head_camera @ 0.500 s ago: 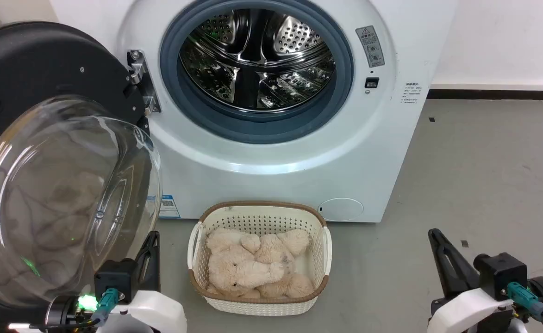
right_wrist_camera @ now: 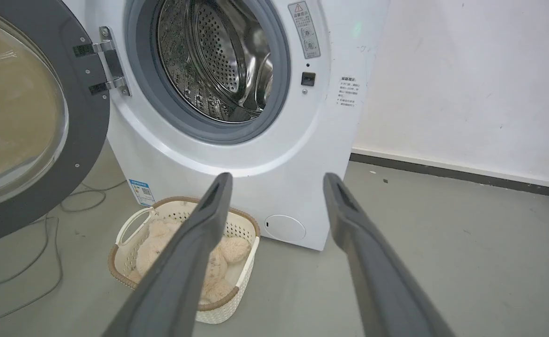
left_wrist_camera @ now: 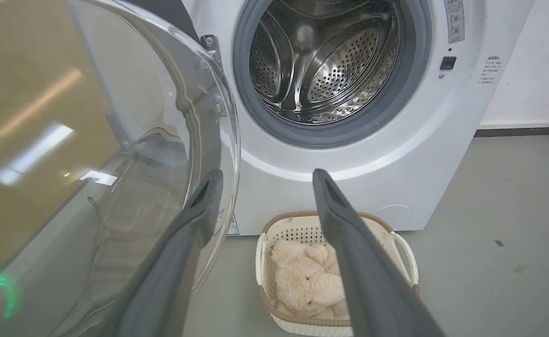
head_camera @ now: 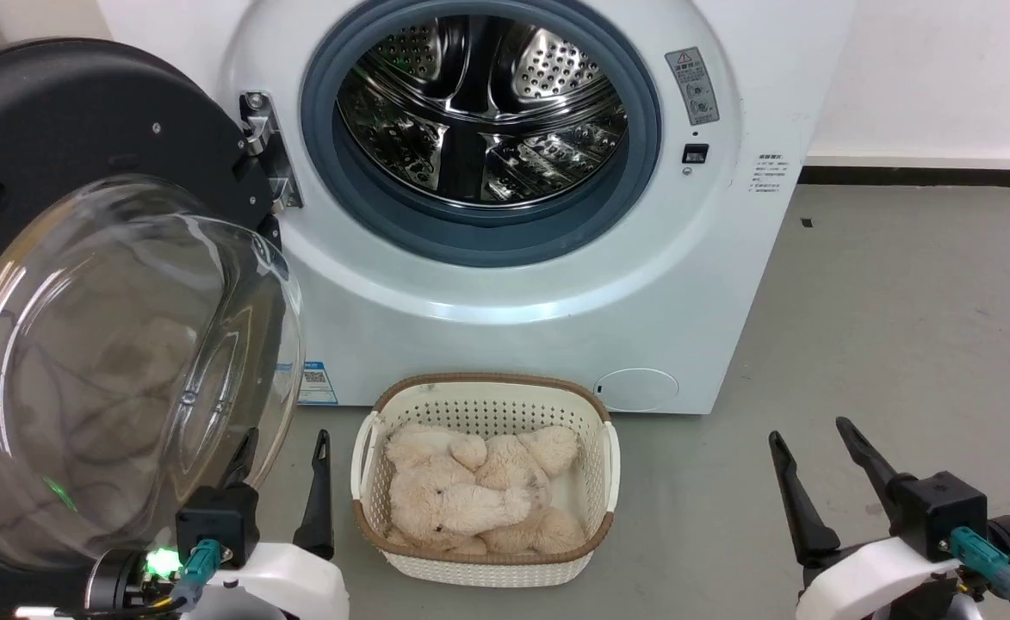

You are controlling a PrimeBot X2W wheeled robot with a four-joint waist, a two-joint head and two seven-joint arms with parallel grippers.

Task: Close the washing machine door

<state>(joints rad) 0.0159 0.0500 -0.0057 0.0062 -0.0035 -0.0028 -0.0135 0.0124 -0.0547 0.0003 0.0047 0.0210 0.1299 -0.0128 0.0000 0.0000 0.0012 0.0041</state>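
the left gripper [head_camera: 283, 441] is held low at the left with its fingers spread wide and nothing between them, just beside the lower edge of the door [head_camera: 117, 327]. the door is swung wide open to the left of the machine [head_camera: 487, 293], hung on the hinge [head_camera: 268, 159] at the left of the opening, so that its inner face is turned toward the robot and the drum [head_camera: 479, 103] is laid bare. in the left wrist view the bulging glass [left_wrist_camera: 115, 154] is set to the left of the fingers, and the left finger is seen across its rim. whether the glass is touched cannot be told, though perhaps not quite. the right gripper [head_camera: 810, 429] is likewise held wide apart and empty, low at the right and well apart from the door, with the basket [head_camera: 487, 380] set on the floor between the two arms.

the closing is judged not yet begun. the coming move is governed by one relation: the door stands left of the left gripper, its plane running out leftward from the hinge, and it must be swung about that upright hinge line rightward onto the opening. the left arm is by far the nearer, so the push is best given by it, far from the hinge, from the outer side or against the rim.
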